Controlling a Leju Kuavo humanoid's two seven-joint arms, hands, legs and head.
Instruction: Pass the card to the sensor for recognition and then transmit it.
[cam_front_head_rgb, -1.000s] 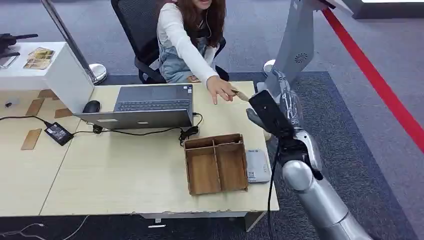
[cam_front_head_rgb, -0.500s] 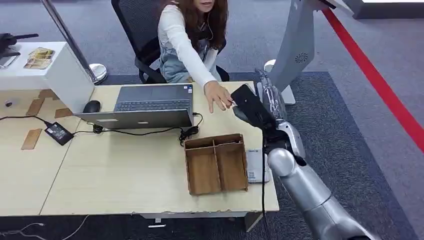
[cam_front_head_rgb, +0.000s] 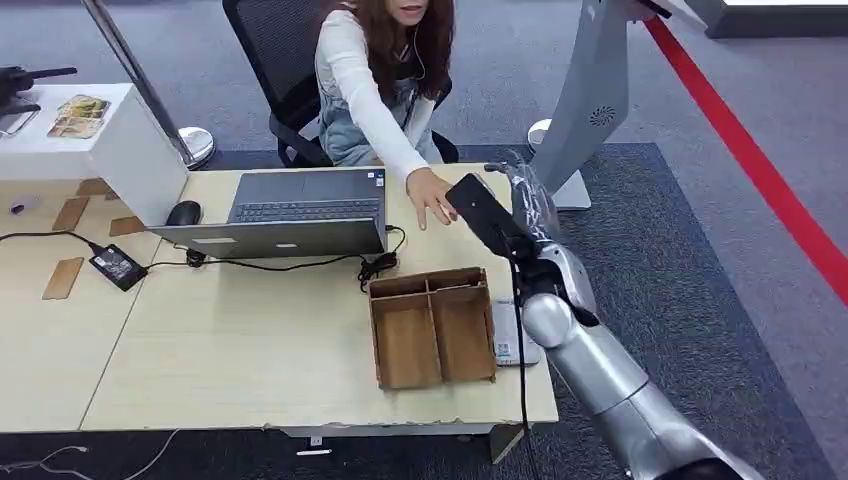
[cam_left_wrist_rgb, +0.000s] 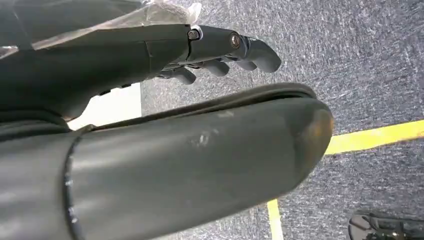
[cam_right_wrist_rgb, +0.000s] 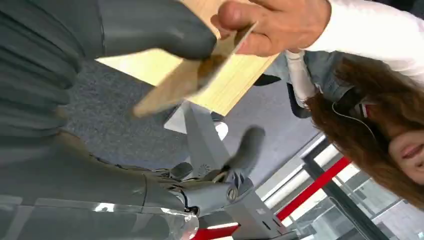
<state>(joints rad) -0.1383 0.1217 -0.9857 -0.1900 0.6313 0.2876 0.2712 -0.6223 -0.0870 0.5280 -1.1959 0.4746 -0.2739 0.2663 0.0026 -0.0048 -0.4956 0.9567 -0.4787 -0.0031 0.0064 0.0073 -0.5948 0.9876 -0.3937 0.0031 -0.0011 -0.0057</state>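
While our right robot hand (cam_front_head_rgb: 487, 213) reaches across the far right corner of the bench (cam_front_head_rgb: 250, 350), the card (cam_right_wrist_rgb: 192, 80) sits in a shared grip: in the right wrist view our thick thumb presses on one part of it, and the person's hand (cam_right_wrist_rgb: 277, 22) pinches the other end. So the right robot hand is holding the card, though we cannot tell from these pictures how firmly the darker fingers back it from behind. The head view shows the person's hand (cam_front_head_rgb: 432, 195) touching our right robot hand from the laptop (cam_front_head_rgb: 300, 210) side, with the card itself hidden behind the dark cover there.

The relation that matters is this: the card's long axis appears to run from our thumb out toward the person, so its free end points away from them and toward our palm. We judge the sensor step to be still to come, since the white reader (cam_front_head_rgb: 515, 335) lies nearer us, just beside the wooden tray (cam_front_head_rgb: 432, 325), well apart from the card. What is under way looks like the handover to us, and it calls for the person letting go only once our hand bears the card; releasing late would tug it, releasing early could drop it on the bench.

Our left robot hand (cam_left_wrist_rgb: 220, 50) hangs over the carpet, fingers extended and holding nothing, so the right is the only arm placed for this.
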